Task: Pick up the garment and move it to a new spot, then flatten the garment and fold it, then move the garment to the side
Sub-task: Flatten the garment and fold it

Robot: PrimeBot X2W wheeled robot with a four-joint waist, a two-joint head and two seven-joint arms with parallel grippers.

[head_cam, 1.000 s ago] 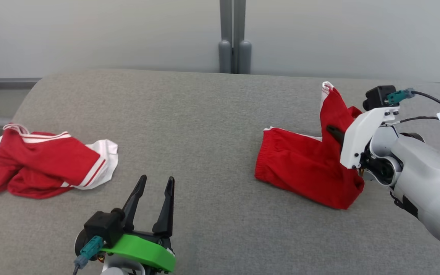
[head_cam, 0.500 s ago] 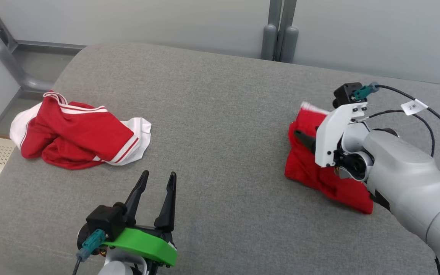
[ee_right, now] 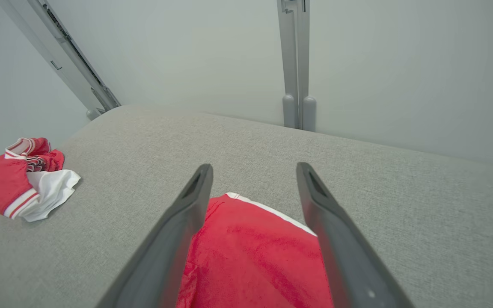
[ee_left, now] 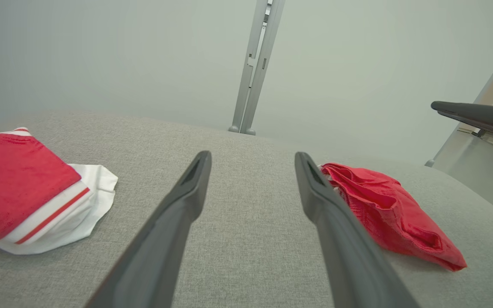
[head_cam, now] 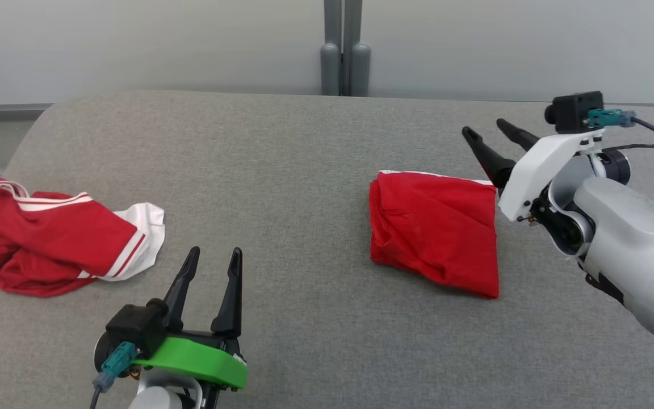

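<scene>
End effectors both stand spread and empty. The right end effector (head_cam: 483,126) hangs over the far right corner of the red garment (head_cam: 435,230), which lies folded on the grey desk (head_cam: 281,170), right of centre. The left end effector (head_cam: 215,250) hovers at the near side. A crumpled red-and-white garment (head_cam: 49,250) lies far left.
</scene>
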